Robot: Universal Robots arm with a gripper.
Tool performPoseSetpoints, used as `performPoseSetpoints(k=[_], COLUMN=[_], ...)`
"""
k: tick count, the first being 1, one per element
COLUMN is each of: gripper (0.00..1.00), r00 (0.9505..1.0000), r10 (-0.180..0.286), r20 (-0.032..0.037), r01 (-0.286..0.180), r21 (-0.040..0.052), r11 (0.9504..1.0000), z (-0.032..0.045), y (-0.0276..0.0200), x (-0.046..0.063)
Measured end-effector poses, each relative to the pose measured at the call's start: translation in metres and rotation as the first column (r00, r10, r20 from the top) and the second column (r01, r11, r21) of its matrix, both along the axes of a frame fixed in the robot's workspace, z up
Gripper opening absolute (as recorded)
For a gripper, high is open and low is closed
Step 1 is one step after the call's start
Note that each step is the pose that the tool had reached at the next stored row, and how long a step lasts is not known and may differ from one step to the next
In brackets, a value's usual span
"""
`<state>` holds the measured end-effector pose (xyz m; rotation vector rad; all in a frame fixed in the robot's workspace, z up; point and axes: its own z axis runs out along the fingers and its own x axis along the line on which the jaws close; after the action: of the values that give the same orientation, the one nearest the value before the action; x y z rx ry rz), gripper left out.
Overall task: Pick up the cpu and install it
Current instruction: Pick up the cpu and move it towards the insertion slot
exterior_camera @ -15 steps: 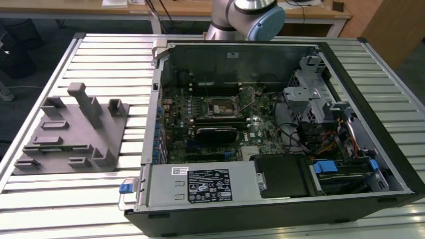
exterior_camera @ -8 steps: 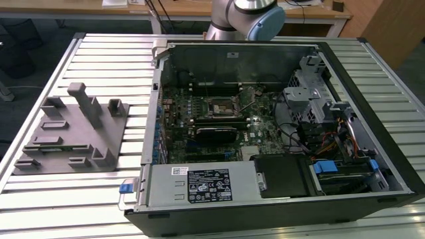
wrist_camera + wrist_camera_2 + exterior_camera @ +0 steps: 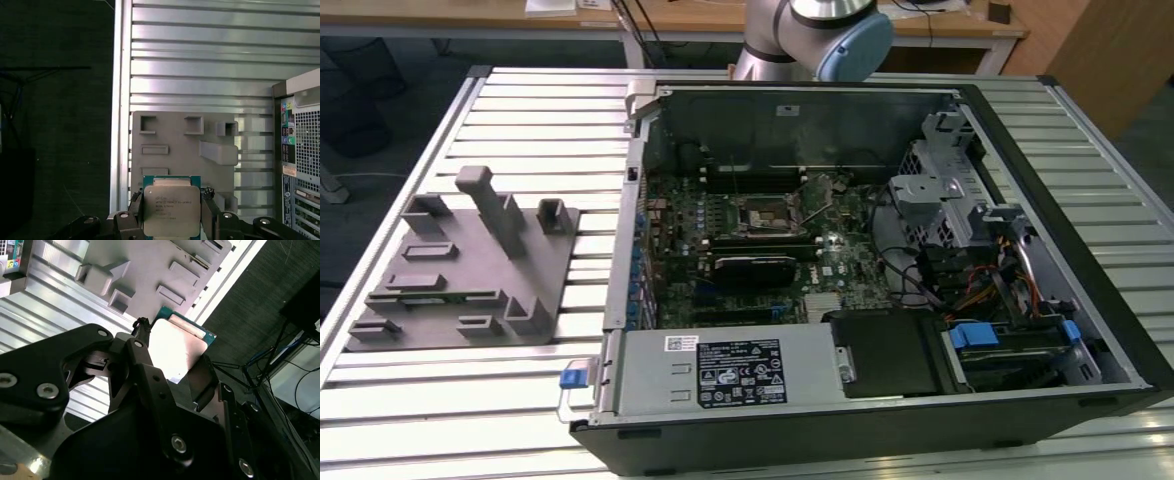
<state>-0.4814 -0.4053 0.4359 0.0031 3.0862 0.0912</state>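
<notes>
Gripping one cpu (image 3: 171, 216) in gripper (image 3: 171, 199), jaws clamped narrow on two opposite edges. Held flat above the table (image 3: 200, 60), silver lid facing the first wrist camera, green rim showing on one edge. Near-square, so no clear long axis. Hovering over one grey holder block (image 3: 180, 145). Also seeing one open tower case (image 3: 854, 250) just beside that block, on the exterior view's right.

Grey holder block (image 3: 454, 290) lies on the slatted table (image 3: 520, 110); open computer case (image 3: 827, 125) just beside it.
</notes>
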Motion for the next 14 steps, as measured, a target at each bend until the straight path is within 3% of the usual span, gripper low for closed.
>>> performPoseSetpoints(k=[14], gripper=[0.54], r00=[1.0000], r10=[0.000], r20=[0.0079], r01=[0.000], r21=[0.0001], r11=[1.0000], z=[0.0342], y=[0.0002], x=[0.000])
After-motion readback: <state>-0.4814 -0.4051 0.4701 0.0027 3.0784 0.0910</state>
